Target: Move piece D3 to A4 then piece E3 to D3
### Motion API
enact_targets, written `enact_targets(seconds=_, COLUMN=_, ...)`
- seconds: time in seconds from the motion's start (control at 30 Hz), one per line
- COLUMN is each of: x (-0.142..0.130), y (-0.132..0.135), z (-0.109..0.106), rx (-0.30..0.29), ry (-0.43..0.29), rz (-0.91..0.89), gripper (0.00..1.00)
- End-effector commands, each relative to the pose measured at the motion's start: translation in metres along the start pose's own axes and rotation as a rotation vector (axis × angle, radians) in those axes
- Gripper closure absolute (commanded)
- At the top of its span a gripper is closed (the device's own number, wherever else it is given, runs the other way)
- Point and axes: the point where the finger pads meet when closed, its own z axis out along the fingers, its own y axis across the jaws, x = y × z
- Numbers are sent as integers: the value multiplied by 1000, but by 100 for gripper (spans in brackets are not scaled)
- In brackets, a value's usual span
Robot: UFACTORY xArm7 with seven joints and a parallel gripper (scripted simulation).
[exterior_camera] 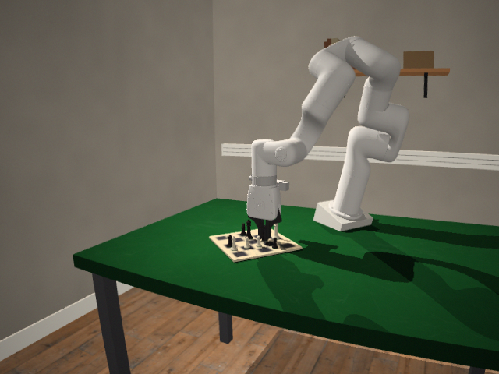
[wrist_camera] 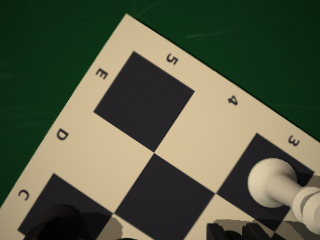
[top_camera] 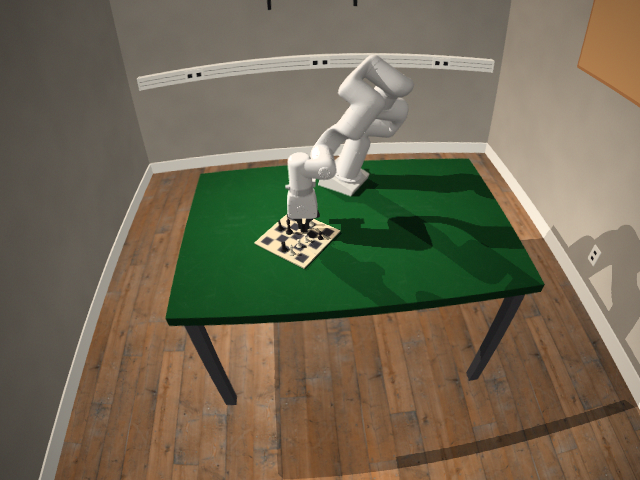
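The chessboard [top_camera: 305,264] [exterior_camera: 241,257] [wrist_camera: 115,150] lies on the green table, left of the arm's base. My gripper [top_camera: 301,225] [exterior_camera: 263,236] [wrist_camera: 235,234] is down among the pieces over square D3, upright. Its fingers stand narrow, shut on the piece on D3. That piece is almost hidden between the dark fingers, and I cannot tell its colour. A white piece [wrist_camera: 270,182] [exterior_camera: 276,231] stands upright on E3, right beside the fingers. In the wrist view squares E5, E4, D5 and D4 are bare.
A black piece [wrist_camera: 57,223] stands on C5 at the lower left of the wrist view. Several other black and white pieces [exterior_camera: 242,229] [top_camera: 294,250] stand close around the gripper. The arm's base [exterior_camera: 342,219] is behind the board to the right.
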Motion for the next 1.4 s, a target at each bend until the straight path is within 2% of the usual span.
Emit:
enact_targets(seconds=0.0, x=0, y=0, z=0, rx=1, ry=-1, rz=0, gripper=100)
enact_targets(seconds=1.0, x=0, y=0, z=-2, rx=1, ry=-1, rz=0, gripper=100)
enact_targets(seconds=1.17, x=0, y=0, z=-11, rx=1, ry=-1, rz=0, gripper=100)
enact_targets(seconds=1.37, x=0, y=0, z=-33, rx=1, ry=-1, rz=0, gripper=100)
